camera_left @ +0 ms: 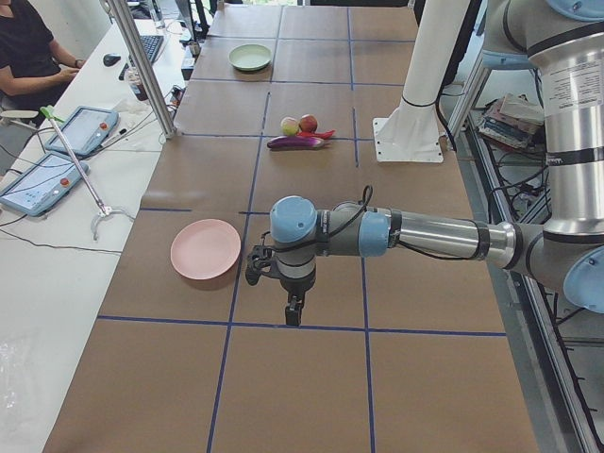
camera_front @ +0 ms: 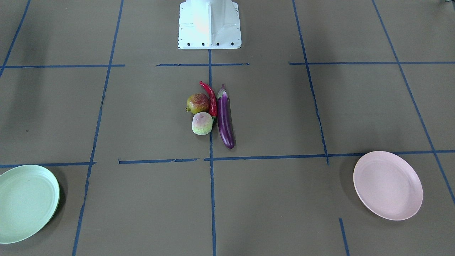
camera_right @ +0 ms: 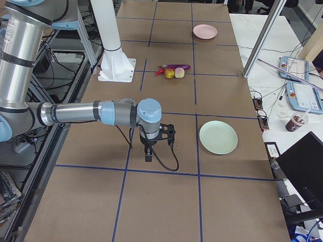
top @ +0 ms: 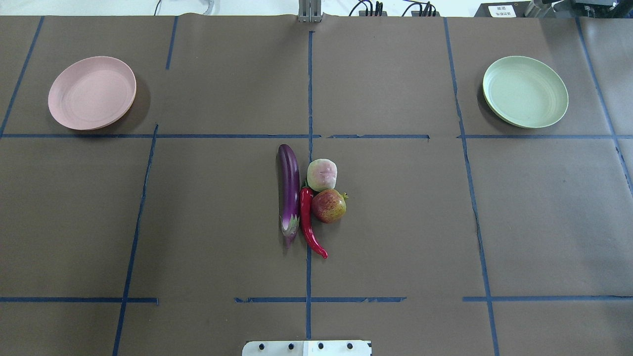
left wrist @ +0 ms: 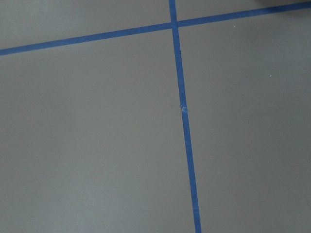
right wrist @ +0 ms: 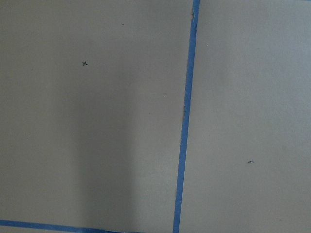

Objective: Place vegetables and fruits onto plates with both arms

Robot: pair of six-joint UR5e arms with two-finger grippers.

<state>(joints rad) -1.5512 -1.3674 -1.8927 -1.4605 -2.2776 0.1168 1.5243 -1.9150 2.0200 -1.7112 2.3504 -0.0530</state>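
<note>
- Lying in one tight cluster at the middle of the table are all four pieces. The eggplant (top: 289,190) is on the robot's left of the group, its cap toward the robot, and the chili pepper (top: 309,222) is pressed along its right flank.
- The pomegranate-like fruit (top: 328,206) sits against the chili, with the peach-like fruit (top: 322,174) touching it on the far side.
- The pink plate (top: 92,92) lies far off on the robot's left and the green plate (top: 525,91) far off on its right. Neither plate carries anything, so the task looks to be at its very start, with the first pick not yet made.
- The next move seems to call for each arm to swing inward to the cluster, most likely the left for the eggplant and the right for a fruit.
- The pieces are packed so closely that the fingers would need a free side to enter. Two arms meeting at one spot could also crowd each other.
- The left gripper (camera_left: 293,316) hangs straight down from a level, outstretched forearm, above the brown paper just beside the pink plate and well apart from the produce.
- The right gripper (camera_right: 147,156) hangs in a mirrored pose beside the green plate.
- Both grippers show only in the side views, so it cannot be told whether their fingers are spread or closed. Nothing is seen held in either.
- Both wrist cameras show only paper and blue tape lines (left wrist: 182,111).
</note>
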